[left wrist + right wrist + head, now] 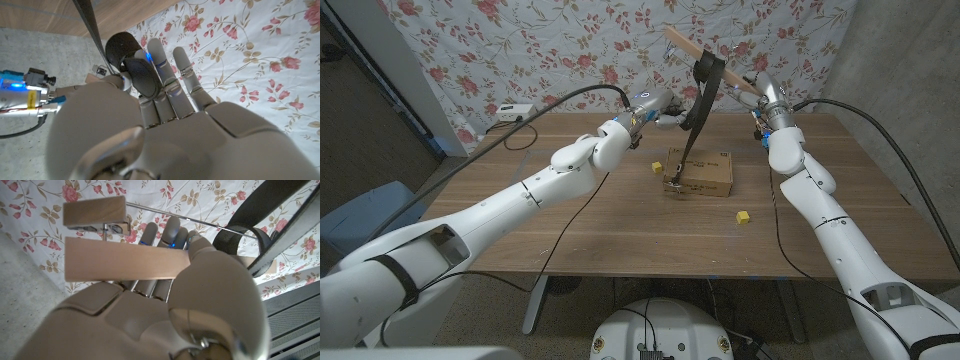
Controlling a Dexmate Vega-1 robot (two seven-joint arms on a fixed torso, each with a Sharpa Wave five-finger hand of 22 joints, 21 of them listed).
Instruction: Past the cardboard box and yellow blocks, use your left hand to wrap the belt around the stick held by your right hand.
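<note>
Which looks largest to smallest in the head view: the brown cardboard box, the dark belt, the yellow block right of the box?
1. Brown cardboard box.
2. Dark belt: longer but thinner, so unsure against the box.
3. Yellow block.

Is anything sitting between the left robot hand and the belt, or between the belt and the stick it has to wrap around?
Nothing visible. The left robot hand already holds the belt, which hangs over the stick held by the right robot hand. The cardboard box lies on the table below, under the belt's lower end.

Black belt (701,98), yellow blocks (743,216), brown box (701,171) (rose-patterned backdrop (520,40)).
</note>
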